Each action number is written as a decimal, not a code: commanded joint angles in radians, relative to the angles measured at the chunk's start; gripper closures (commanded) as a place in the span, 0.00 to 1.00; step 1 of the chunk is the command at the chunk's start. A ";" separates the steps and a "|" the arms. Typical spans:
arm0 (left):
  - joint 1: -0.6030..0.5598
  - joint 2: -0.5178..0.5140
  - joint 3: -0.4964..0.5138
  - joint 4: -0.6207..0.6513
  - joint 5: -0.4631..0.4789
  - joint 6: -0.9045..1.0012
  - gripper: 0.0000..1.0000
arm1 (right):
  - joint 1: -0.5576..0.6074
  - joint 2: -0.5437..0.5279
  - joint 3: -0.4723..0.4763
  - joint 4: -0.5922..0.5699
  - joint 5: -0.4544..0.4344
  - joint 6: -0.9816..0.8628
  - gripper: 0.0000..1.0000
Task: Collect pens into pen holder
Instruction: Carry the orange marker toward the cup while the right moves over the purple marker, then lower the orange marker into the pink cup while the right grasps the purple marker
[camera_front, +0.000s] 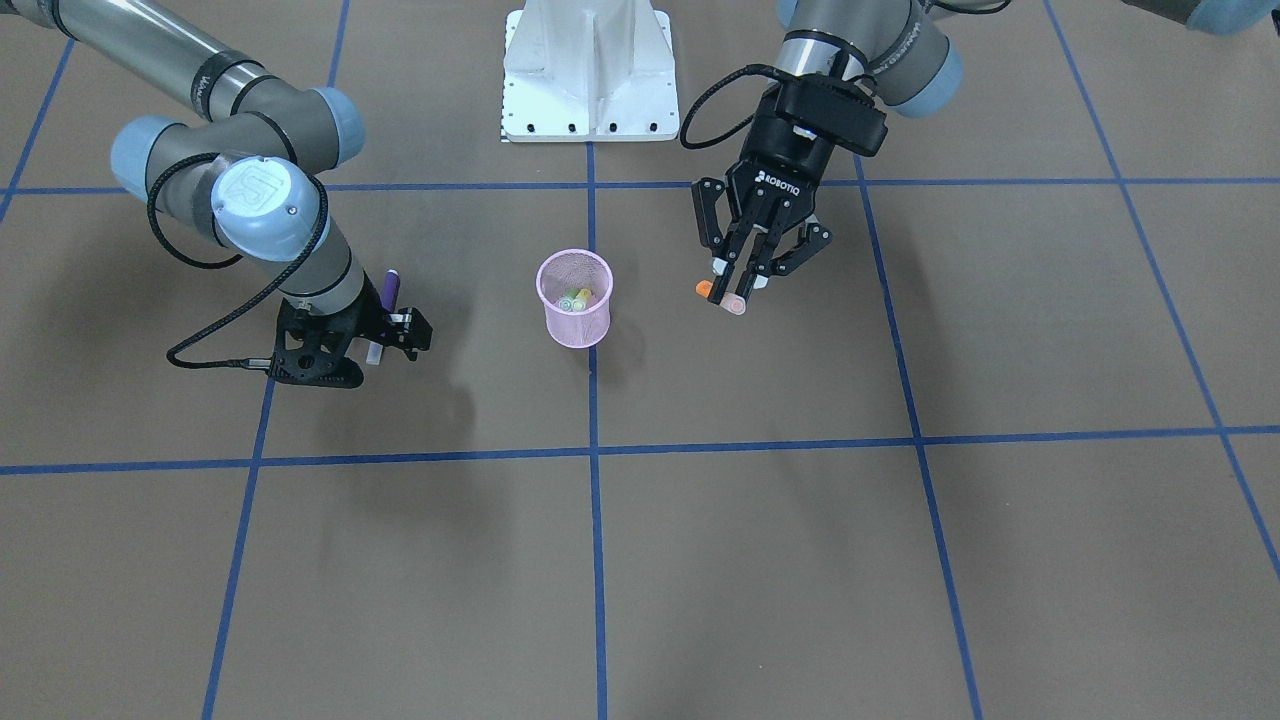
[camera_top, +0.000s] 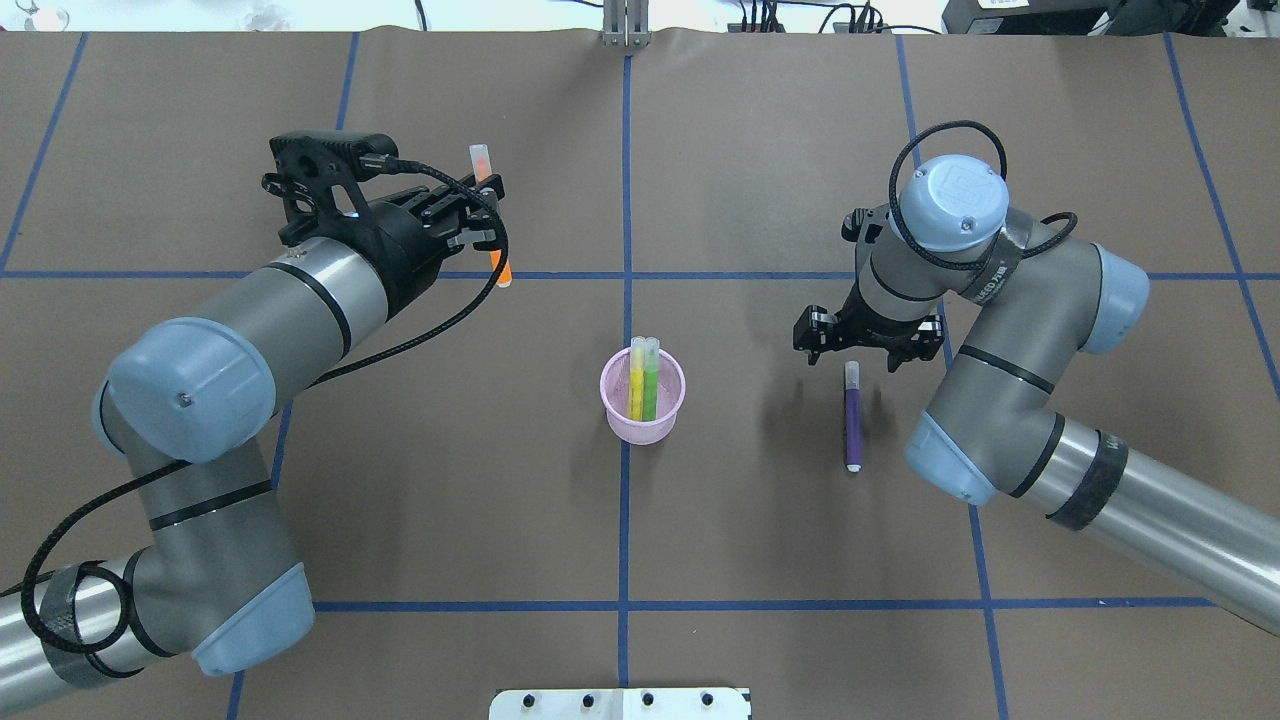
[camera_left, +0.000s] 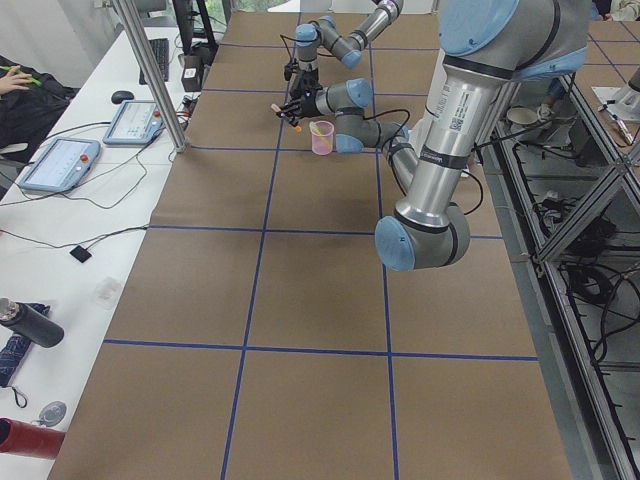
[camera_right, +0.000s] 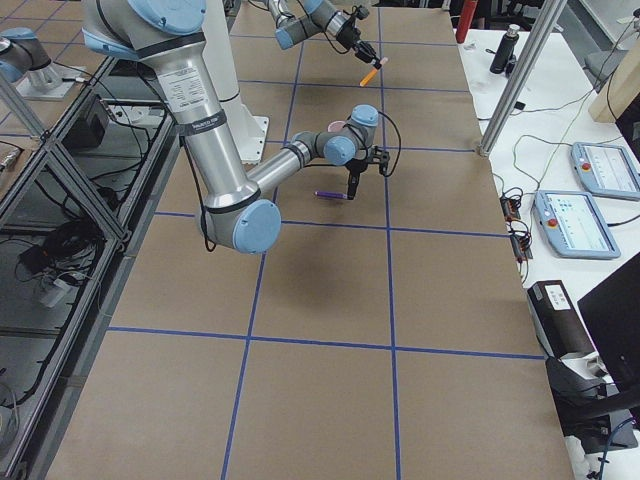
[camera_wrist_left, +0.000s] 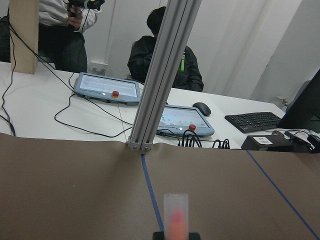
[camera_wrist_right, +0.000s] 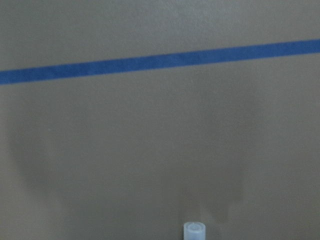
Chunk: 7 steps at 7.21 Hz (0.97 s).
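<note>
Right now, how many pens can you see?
4: yellow pen and green pen in the pen holder, orange pen in the left gripper, purple pen on the table by the right gripper. None looks hidden.

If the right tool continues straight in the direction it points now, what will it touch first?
The right tool points straight down. It would probably meet the pale cap end of the purple pen lying on the table beneath it; depth is unclear, so it may touch the table first.
</note>
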 joint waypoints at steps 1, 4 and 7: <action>0.001 -0.001 0.001 -0.001 -0.003 0.001 1.00 | -0.009 -0.024 0.009 0.017 0.018 0.069 0.04; 0.011 0.002 0.002 0.001 0.002 0.003 1.00 | -0.027 -0.038 -0.003 0.069 0.018 0.094 0.35; 0.051 0.001 0.002 0.001 0.013 0.000 1.00 | -0.027 -0.048 0.004 0.069 0.021 0.094 0.52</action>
